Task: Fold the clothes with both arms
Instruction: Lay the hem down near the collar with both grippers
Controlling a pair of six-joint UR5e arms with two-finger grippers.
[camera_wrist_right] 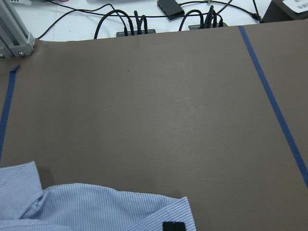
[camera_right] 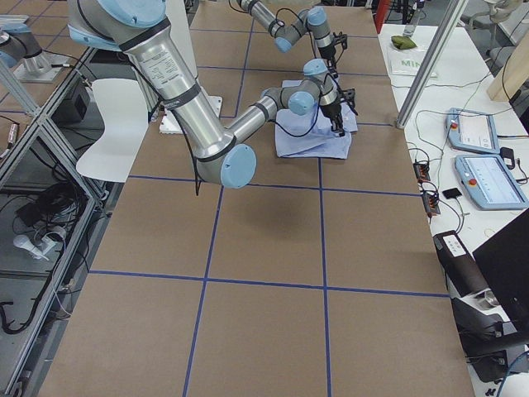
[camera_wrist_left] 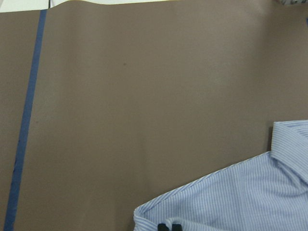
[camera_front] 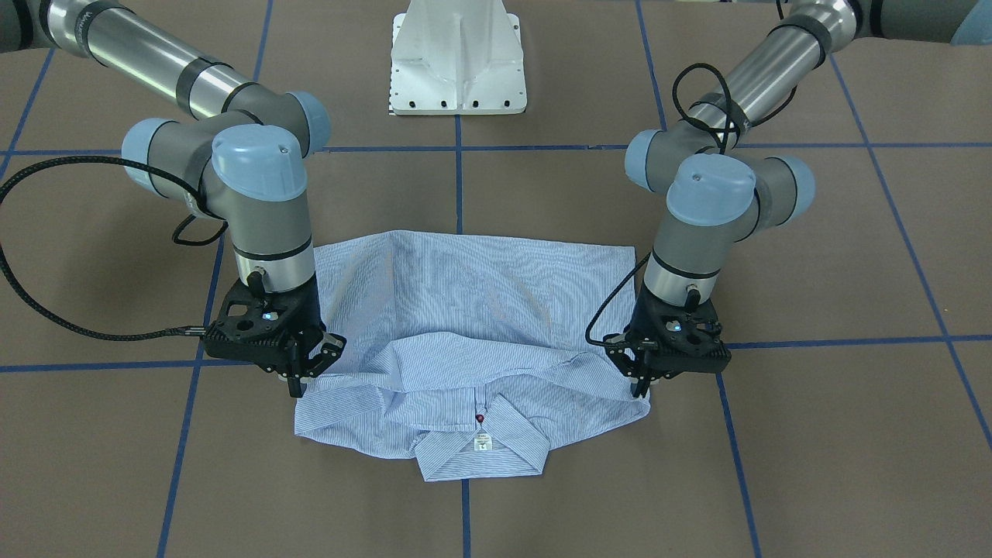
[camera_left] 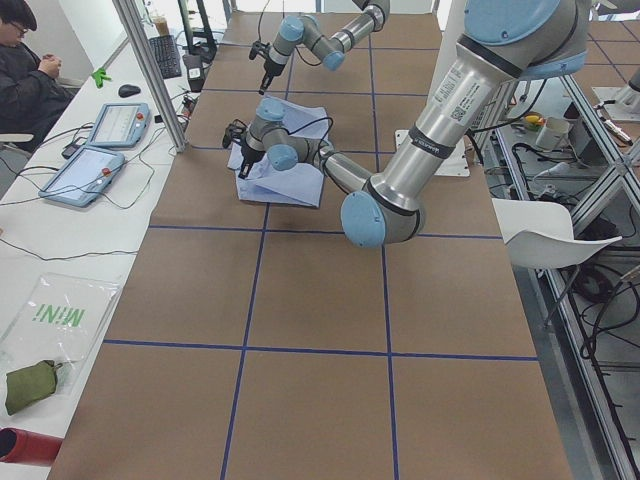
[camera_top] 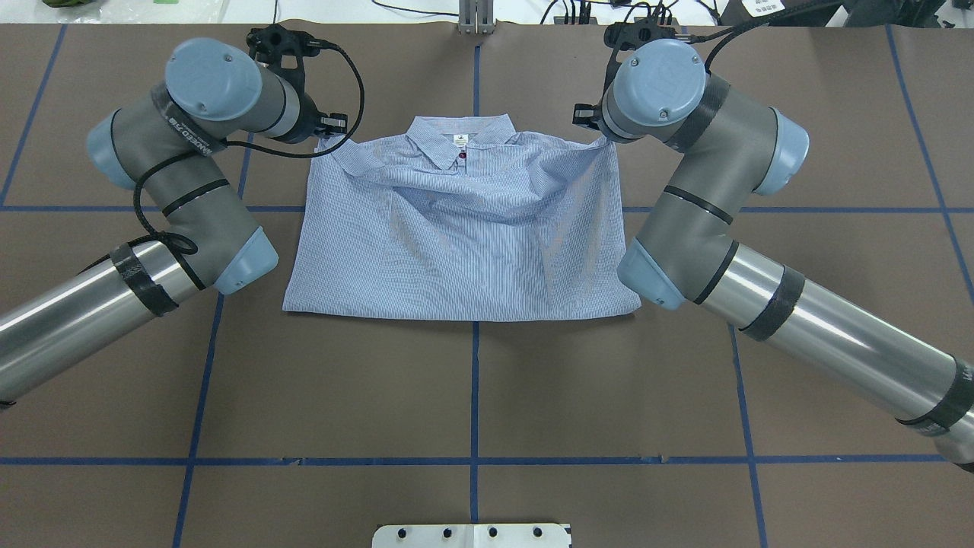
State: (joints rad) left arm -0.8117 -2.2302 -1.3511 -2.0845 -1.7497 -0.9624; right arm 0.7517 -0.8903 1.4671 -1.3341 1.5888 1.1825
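The light blue striped shirt (camera_front: 465, 310) lies flat on the brown table, its lower half folded up over the chest, with the collar, white neck label and red button on the side away from the robot (camera_top: 460, 141). My left gripper (camera_front: 640, 386) is low at one shoulder corner. The left wrist view shows its tips (camera_wrist_left: 167, 226) close together on the shirt's edge (camera_wrist_left: 231, 197). My right gripper (camera_front: 298, 380) is low at the other shoulder corner. Its tips (camera_wrist_right: 173, 226) are pinched on the fabric edge (camera_wrist_right: 96, 207). Both wrists point down at a slant.
The white pedestal base (camera_front: 459, 62) stands on the robot's side of the shirt. Blue tape lines (camera_top: 475, 380) cross the brown table. Cables (camera_wrist_right: 134, 21) lie past the table's far edge. A seated operator (camera_left: 25, 50) and tablets (camera_left: 100, 150) are beside that edge.
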